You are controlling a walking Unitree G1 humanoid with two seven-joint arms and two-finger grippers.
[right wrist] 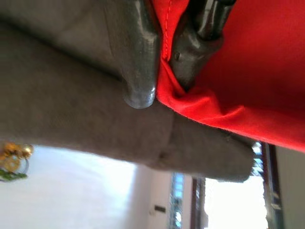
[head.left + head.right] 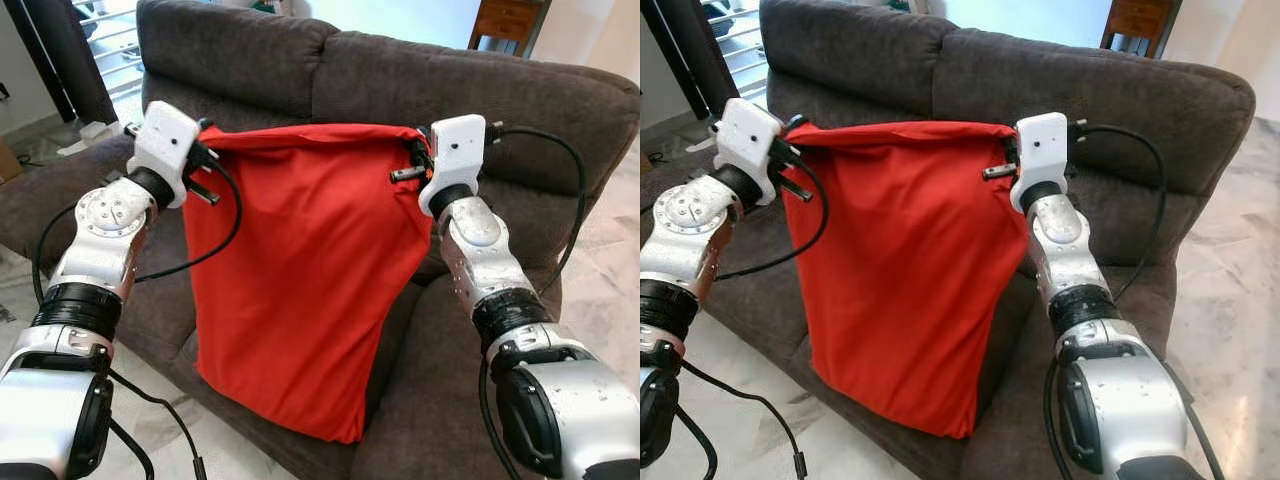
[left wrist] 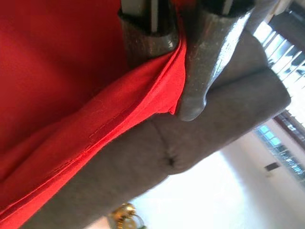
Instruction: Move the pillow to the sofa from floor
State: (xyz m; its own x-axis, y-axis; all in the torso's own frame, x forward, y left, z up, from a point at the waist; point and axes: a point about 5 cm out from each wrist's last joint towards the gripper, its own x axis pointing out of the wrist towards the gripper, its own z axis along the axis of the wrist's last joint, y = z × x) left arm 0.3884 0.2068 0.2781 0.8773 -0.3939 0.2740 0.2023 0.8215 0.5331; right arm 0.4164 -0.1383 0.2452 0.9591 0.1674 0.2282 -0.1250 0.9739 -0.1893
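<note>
A red pillow (image 2: 300, 290) hangs upright in front of the dark grey sofa (image 2: 420, 80), stretched between my two grippers at its top corners. My left gripper (image 2: 207, 150) is shut on the pillow's top left corner. My right gripper (image 2: 415, 160) is shut on the top right corner. In the left wrist view the black fingers (image 3: 205, 52) pinch a fold of red cloth (image 3: 71, 95). In the right wrist view the fingers (image 1: 140, 52) clamp the red hem (image 1: 238, 71). The pillow's lower end hangs over the front of the sofa seat (image 2: 430, 400).
The sofa's left armrest (image 2: 60, 190) lies under my left arm. Marble floor (image 2: 610, 270) runs along the right side and in front. A wooden cabinet (image 2: 508, 20) stands behind the sofa. Dark curtains (image 2: 70, 55) and a window grille are at the back left.
</note>
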